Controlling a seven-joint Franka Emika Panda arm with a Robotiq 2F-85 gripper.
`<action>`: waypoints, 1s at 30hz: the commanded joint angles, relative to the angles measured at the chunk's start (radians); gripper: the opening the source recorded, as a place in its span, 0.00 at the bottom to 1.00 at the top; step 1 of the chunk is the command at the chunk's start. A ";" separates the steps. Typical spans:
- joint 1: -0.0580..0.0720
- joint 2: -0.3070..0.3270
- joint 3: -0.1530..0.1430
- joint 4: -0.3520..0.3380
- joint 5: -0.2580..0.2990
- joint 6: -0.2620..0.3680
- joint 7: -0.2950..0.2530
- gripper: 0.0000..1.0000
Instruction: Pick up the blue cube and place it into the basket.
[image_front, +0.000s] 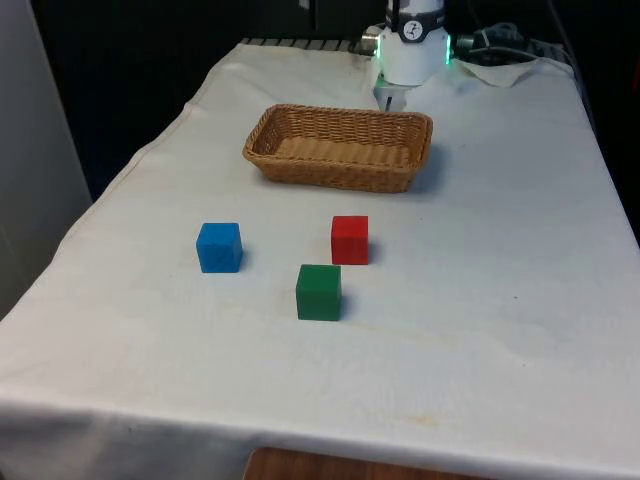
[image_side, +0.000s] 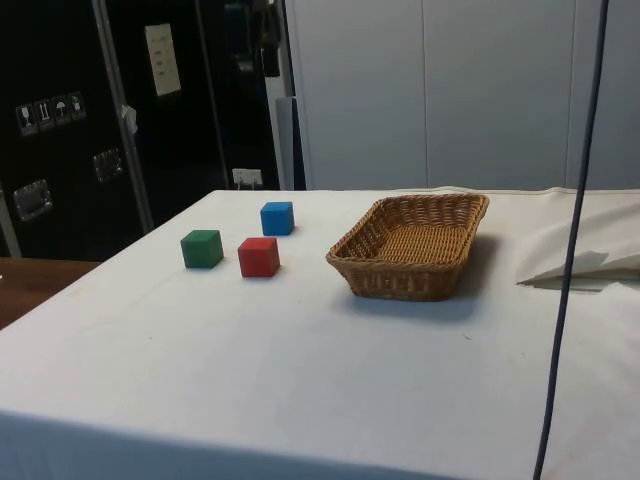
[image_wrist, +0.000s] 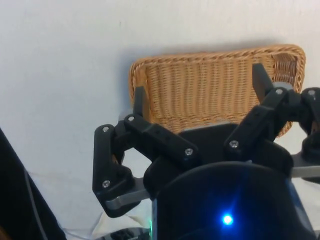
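Your blue cube (image_front: 219, 247) sits flat on the table (image_front: 500, 300), no long axis, well apart from the gripper (image_wrist: 200, 95), which hangs spread wide above the basket (image_front: 340, 147).

Cubes counted: three. One blue cube (image_front: 219, 247), one red cube (image_front: 350, 240), one green cube (image_front: 318, 292). Same three seen in side view, one of each colour. Baskets counted: one wicker basket (image_front: 340, 146), nothing counted inside. Tables: one, cloth-covered (image_front: 500, 300). Two black fingers (image_wrist: 139, 102) counted in wrist view.
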 joint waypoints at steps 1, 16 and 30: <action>-0.004 0.011 -0.002 0.003 0.011 0.014 -0.019 1.00; -0.008 0.113 -0.042 0.039 0.021 0.093 -0.118 1.00; -0.021 0.196 -0.093 0.101 0.032 0.110 -0.211 1.00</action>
